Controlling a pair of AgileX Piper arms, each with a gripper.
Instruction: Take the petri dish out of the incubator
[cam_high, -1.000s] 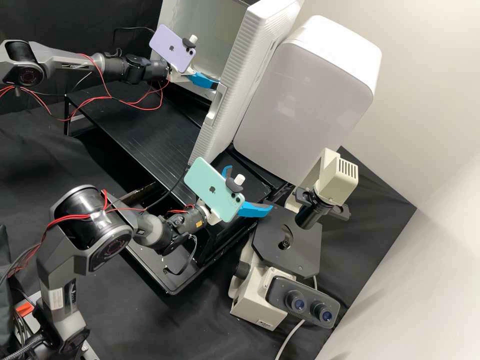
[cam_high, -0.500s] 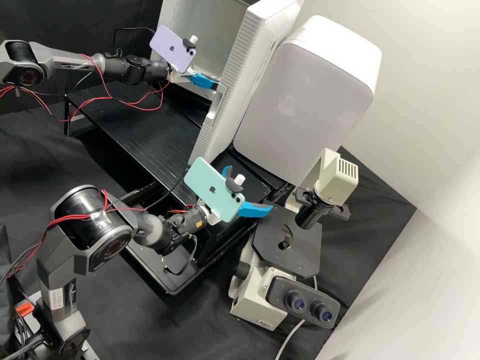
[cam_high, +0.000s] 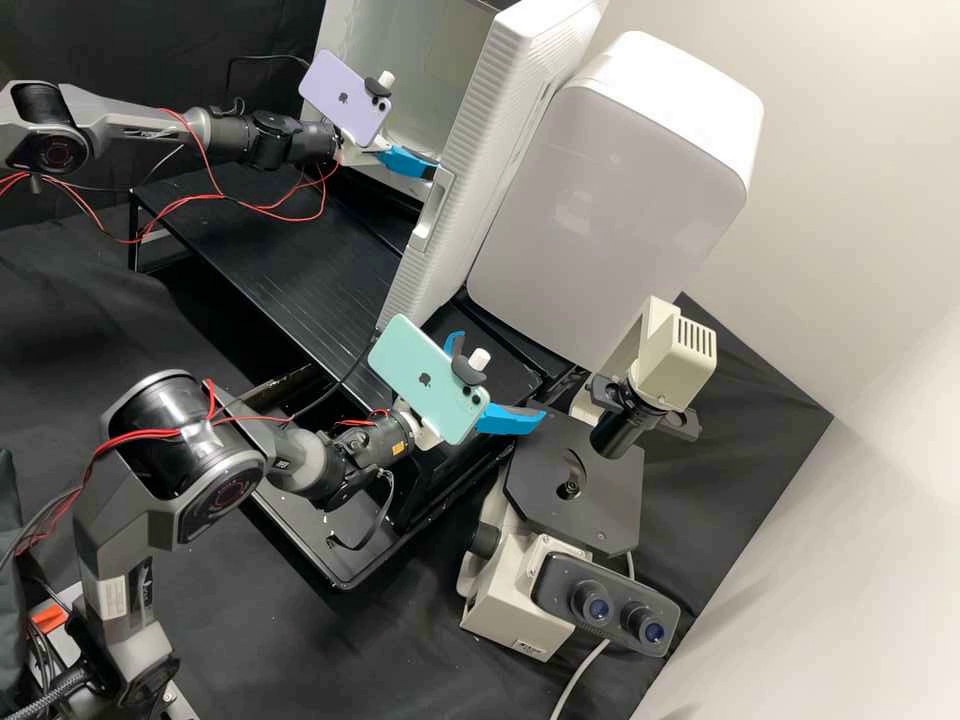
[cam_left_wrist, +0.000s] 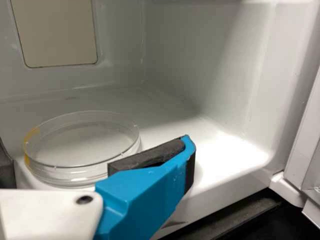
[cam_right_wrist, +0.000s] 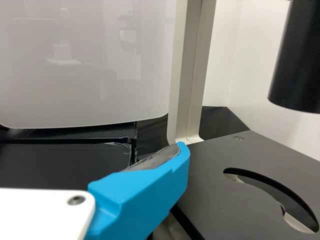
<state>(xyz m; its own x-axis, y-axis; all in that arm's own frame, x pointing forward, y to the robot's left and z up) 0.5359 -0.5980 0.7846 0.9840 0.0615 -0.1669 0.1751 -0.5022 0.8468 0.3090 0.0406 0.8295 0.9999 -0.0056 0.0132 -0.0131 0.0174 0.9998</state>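
Left fingers (cam_left_wrist: 150, 192) spread apart, nothing held. One black pad is bare and faces the petri dish (cam_left_wrist: 80, 145), which is just beside it; can't tell if they touch. Left gripper (cam_high: 412, 160) sits at the open front of the incubator (cam_high: 520, 120). Dish lies flat on the white incubator floor near its front edge, clear, with a yellow mark on the rim. Incubator stands on the black shelf (cam_high: 290, 270), along its right edge. Right fingers (cam_right_wrist: 145, 200) also spread, empty, pad bare. Right gripper (cam_high: 500, 378) hangs off the shelf's near right corner, over the edge of the microscope stage (cam_right_wrist: 235, 165). Microscope (cam_high: 545, 590) stands on the desk (cam_high: 100, 300) just right of the shelf, below a smooth white housing (cam_high: 610, 180). Black cloth covers the desk.
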